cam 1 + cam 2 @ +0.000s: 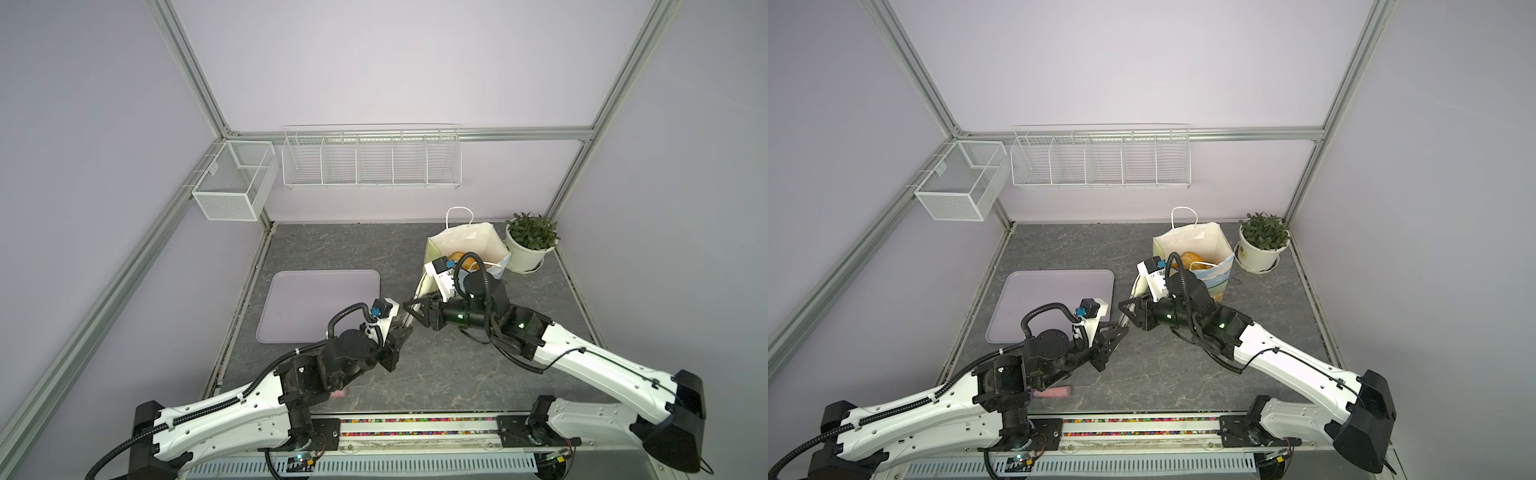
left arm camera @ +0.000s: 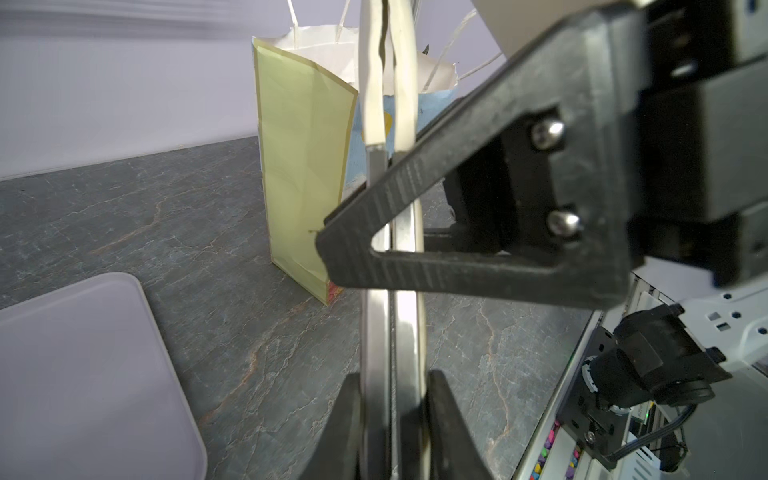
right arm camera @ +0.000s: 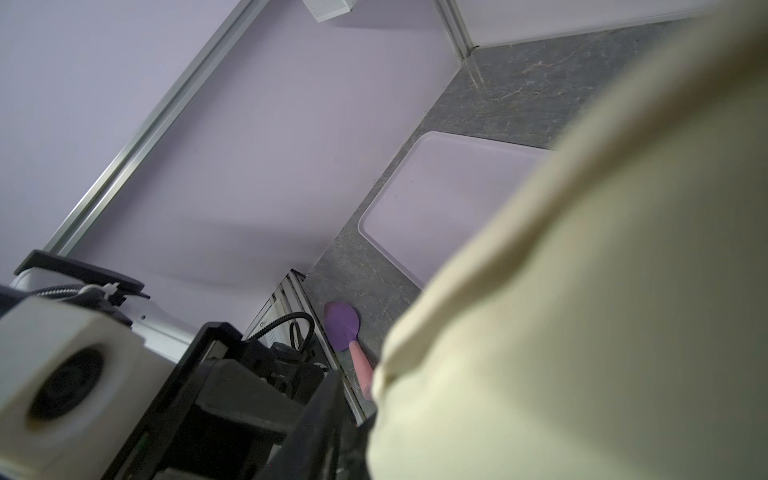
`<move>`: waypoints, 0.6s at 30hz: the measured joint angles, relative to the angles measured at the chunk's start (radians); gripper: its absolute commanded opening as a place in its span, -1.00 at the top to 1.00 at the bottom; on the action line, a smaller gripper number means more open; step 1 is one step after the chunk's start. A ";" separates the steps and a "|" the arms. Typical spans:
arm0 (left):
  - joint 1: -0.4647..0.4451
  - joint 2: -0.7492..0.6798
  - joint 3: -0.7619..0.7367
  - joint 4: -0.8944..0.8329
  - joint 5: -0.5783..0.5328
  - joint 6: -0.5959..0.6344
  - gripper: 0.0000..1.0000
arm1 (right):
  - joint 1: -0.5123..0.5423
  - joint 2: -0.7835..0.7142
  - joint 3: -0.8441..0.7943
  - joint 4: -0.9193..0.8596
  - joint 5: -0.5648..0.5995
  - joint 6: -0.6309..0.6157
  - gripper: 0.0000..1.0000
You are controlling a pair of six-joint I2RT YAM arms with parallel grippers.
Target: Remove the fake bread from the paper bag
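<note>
Lilac tray (image 1: 291,291), flat on the grey marbled table (image 1: 415,382), well to the left of the paper bag (image 1: 478,239). Spatula (image 1: 1054,392), pink handle and purple blade, lying further left of the bag and well apart from it, partly under the left arm. Left gripper (image 1: 405,331), left of the bag and near it, clamped on the metal arms of a pair of tongs (image 2: 407,332). The tongs' cream tips rise toward the bag and end just beside its pale yellow-green side panel; contact with the paper cannot be told. Right gripper (image 1: 409,306), also left of the bag, has one jaw on each side of the tongs, but whether they press the metal cannot be told. The bag itself stands upright with its mouth open, white inside, cord handles up, blue print on its front. Fake bread (image 1: 1192,259) – golden-orange – sits inside the bag, seen through the mouth in both top views and partly hidden by the right wrist. Potted plant (image 1: 532,232), white pot, just right of the bag.
</note>
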 measured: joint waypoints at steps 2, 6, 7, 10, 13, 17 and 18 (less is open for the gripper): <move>0.008 0.013 0.011 -0.008 0.005 -0.003 0.43 | 0.003 -0.001 0.000 0.013 0.006 0.006 0.42; 0.060 0.044 0.037 -0.047 0.059 -0.017 0.12 | 0.004 -0.001 0.002 0.013 0.019 0.004 0.53; 0.088 0.058 0.045 -0.054 0.090 -0.026 0.10 | 0.004 -0.001 0.005 0.013 0.023 -0.002 0.54; 0.147 0.093 0.063 -0.057 0.179 -0.051 0.09 | 0.002 -0.001 0.011 0.010 0.037 -0.008 0.55; 0.168 0.105 0.064 -0.048 0.232 -0.059 0.09 | 0.002 -0.001 0.011 0.002 0.049 -0.008 0.55; 0.179 0.121 0.064 -0.034 0.261 -0.067 0.05 | 0.002 -0.001 0.011 -0.006 0.066 -0.007 0.55; 0.180 0.124 0.063 -0.029 0.264 -0.071 0.04 | 0.002 -0.001 0.011 -0.006 0.071 -0.006 0.55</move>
